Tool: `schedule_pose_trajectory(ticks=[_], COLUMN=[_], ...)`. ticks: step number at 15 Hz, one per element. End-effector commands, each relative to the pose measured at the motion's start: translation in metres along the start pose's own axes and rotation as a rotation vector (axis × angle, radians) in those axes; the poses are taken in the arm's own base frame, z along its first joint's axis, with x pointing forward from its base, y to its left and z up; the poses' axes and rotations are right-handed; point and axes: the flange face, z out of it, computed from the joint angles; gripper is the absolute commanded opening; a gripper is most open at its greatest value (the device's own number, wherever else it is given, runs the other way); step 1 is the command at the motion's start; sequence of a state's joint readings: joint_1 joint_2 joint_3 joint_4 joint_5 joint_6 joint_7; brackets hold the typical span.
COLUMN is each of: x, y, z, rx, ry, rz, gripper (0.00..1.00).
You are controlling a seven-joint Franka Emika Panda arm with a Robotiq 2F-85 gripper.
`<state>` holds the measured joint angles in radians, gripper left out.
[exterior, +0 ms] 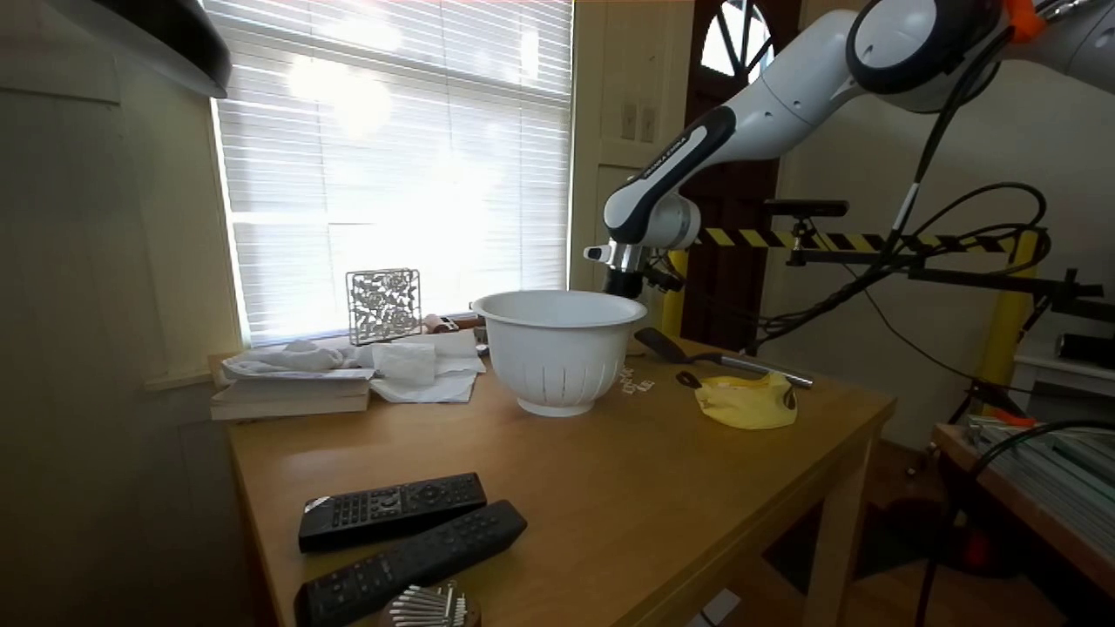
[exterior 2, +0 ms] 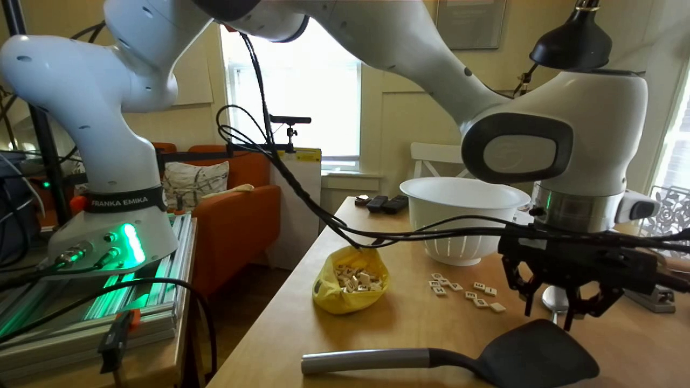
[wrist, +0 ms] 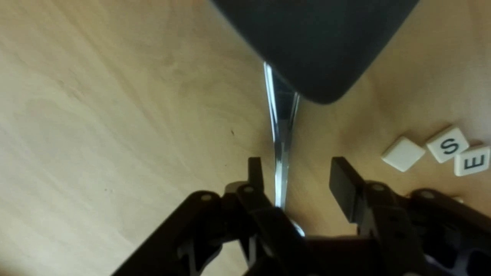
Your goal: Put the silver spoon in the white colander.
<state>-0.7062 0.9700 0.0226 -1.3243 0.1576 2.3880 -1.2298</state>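
Observation:
The silver spoon lies on the wooden table; its slim handle (wrist: 281, 153) shows in the wrist view and its bowl (exterior 2: 555, 298) in an exterior view. The handle's end passes under the black spatula (wrist: 318, 46). My gripper (wrist: 297, 172) is open, with a fingertip on each side of the handle, the left one closer to it; part of the spoon is hidden behind the left finger. In an exterior view the gripper (exterior 2: 549, 319) points down over the spoon, holding nothing. The white colander (exterior: 557, 357) stands upright on the table and also shows in an exterior view (exterior 2: 453, 213).
The spatula (exterior 2: 539, 355) lies close to the gripper. Several letter tiles (exterior 2: 480, 303) lie between spoon and colander. A yellow bag of tiles (exterior 2: 329, 296) stands nearby. Remotes (exterior: 392, 509) and a book with papers (exterior: 296, 396) are also on the table. Cables (exterior 2: 409, 233) hang across the arm.

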Motion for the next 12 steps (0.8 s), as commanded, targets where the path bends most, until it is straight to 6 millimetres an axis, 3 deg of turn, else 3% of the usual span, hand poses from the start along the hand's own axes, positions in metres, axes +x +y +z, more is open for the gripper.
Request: schedule_pose_trajectory(ticks=[1, 12], x=[0.001, -0.005], y=[0.004, -0.018], z=[0.005, -0.002], rx=[0.017, 0.291], ry=[-0.046, -0.151], rz=[-0.040, -0.058], gripper=[0.47, 0.51])
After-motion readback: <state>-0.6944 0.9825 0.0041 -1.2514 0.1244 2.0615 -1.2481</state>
